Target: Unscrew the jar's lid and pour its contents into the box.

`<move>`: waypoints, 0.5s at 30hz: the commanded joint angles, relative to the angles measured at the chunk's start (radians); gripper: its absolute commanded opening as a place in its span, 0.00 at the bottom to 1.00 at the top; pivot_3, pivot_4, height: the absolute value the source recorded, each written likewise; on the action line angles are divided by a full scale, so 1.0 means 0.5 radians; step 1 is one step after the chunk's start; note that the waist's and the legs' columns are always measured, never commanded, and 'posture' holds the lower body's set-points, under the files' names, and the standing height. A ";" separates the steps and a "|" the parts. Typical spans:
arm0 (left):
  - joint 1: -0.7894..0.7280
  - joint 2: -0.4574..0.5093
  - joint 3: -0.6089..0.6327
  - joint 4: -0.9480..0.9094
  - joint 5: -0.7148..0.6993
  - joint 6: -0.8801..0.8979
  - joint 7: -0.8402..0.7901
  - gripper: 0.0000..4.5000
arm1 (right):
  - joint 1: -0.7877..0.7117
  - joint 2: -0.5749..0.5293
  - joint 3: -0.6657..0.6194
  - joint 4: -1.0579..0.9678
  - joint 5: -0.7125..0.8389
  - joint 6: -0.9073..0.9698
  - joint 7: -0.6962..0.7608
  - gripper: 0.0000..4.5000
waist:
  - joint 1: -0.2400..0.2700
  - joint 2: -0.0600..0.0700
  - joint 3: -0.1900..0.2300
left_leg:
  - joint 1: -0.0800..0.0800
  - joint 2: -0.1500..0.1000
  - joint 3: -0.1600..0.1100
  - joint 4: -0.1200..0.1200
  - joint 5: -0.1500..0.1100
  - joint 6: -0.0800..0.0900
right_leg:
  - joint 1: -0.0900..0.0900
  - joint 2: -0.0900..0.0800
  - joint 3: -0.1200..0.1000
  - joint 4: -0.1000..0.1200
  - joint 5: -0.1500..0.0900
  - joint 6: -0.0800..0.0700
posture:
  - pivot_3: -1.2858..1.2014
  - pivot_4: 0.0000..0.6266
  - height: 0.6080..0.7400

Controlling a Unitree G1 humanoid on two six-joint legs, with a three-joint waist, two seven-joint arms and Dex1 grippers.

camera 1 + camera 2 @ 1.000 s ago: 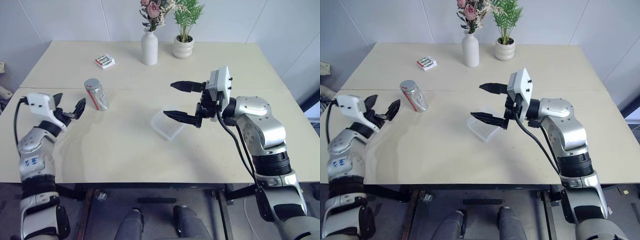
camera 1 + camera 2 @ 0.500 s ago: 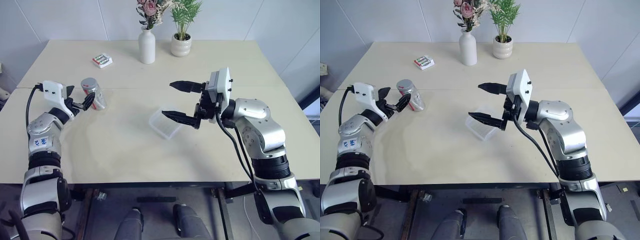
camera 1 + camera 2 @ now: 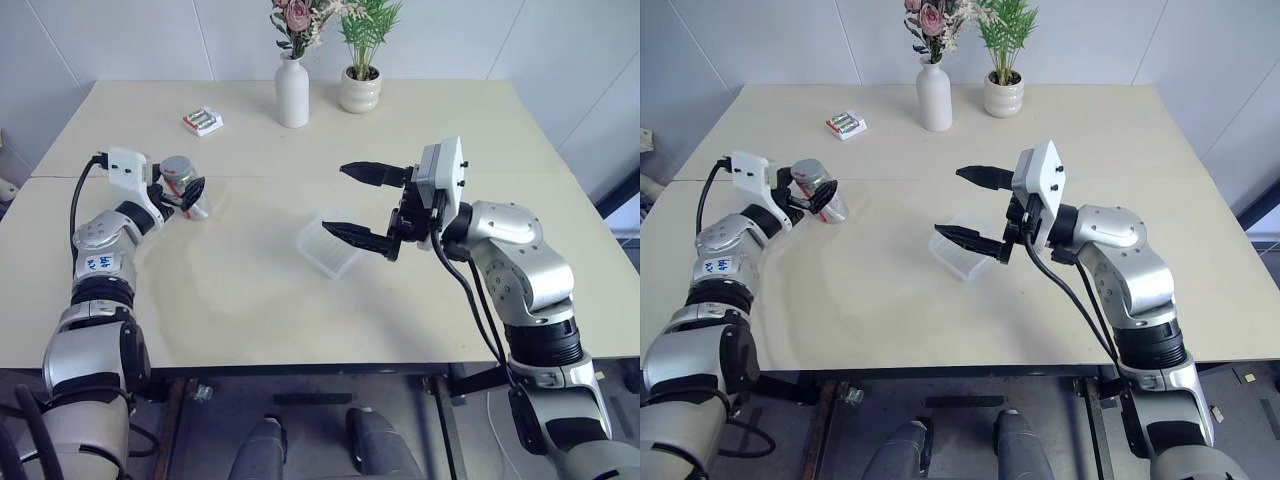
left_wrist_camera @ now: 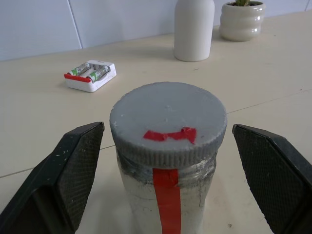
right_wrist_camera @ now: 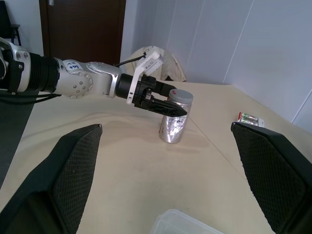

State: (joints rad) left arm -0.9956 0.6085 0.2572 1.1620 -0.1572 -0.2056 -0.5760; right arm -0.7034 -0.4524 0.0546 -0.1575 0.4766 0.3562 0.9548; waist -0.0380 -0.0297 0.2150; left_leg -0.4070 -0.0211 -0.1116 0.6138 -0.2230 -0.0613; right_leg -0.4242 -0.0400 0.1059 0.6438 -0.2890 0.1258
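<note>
Left gripper straddles jar, jaws open
Small clear upright jar with red stripe, frame left, sits between left fingers, untouched; right gripper open, farther.

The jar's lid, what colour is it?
The lid is silver-grey with a small red tape mark on top, seen best in the left wrist view.

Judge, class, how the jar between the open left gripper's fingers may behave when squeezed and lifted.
The jar looks rigid, so it probably won't deform. Standing upright and taller than wide, it may tip if nudged. The ribbed lid likely offers grip.
</note>
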 commanded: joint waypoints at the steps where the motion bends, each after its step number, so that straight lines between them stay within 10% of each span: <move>1: -0.048 0.021 -0.004 0.031 0.029 -0.068 0.023 0.96 | 0.004 -0.007 -0.060 -0.096 0.051 0.010 -0.030 1.00 | -0.001 0.000 0.000 | 0.000 0.000 0.000 0.000 0.000 0.000 | 0.000 0.000 0.000 0.000 0.000 0.000 | 0.52 0.24 1.00; 8: -0.029 0.037 -0.025 0.068 0.083 -0.097 0.060 0.55 | 0.005 -0.015 -0.062 -0.110 0.067 0.022 -0.044 1.00 | -0.001 0.000 0.000 | 0.000 0.000 0.000 0.000 0.000 0.000 | 0.000 0.000 0.000 0.001 0.000 0.000 | 0.52 0.24 1.00; 15: 0.008 0.034 -0.009 0.058 0.076 -0.100 0.024 0.55 | 0.003 -0.013 -0.060 -0.104 0.077 0.024 -0.047 1.00 | -0.003 0.000 0.000 | 0.000 0.000 0.000 0.000 0.000 0.000 | 0.000 0.000 0.000 0.002 0.000 0.000 | 0.52 0.24 1.00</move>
State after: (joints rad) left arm -0.9953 0.6088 0.2449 1.1968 -0.1148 -0.2407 -0.5591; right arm -0.6969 -0.4532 0.0537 -0.1712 0.4966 0.3724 0.9379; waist -0.0394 -0.0297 0.2149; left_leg -0.4069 -0.0211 -0.1116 0.6139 -0.2228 -0.0612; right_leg -0.4243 -0.0400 0.1060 0.6448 -0.2891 0.1258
